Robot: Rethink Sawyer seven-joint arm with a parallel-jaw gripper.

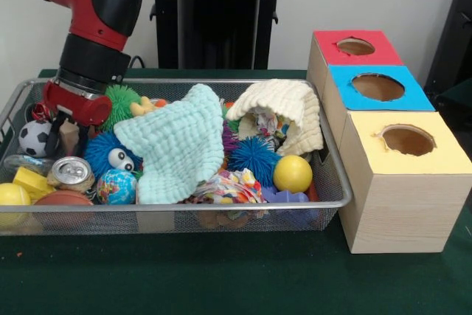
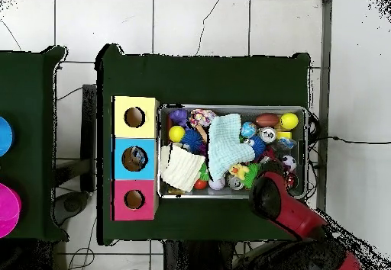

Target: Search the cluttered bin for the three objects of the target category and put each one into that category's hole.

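Observation:
The silver wire-mesh bin (image 1: 221, 207) sits on the green table, full of toys; it also shows in the overhead view (image 2: 229, 107). The blue-topped hole (image 1: 377, 86) is the middle of three wooden boxes right of the bin. In the overhead view the blue hole (image 2: 134, 158) has something coloured inside it. My gripper (image 1: 63, 134) is down inside the bin's left end, next to a soccer ball (image 1: 33, 138) and a tan block (image 1: 71, 138). From above, the red arm (image 2: 269, 194) hides the gripper.
A teal cloth (image 1: 181, 145) covers the bin's middle and a cream cloth (image 1: 284, 105) its right end. Around them lie a yellow ball (image 1: 293, 173), a blue spiky ball (image 1: 254, 156), a soda can (image 1: 71, 171) and a globe ball (image 1: 116, 186). The red hole (image 1: 355, 46) and yellow hole (image 1: 407, 139) flank the blue one.

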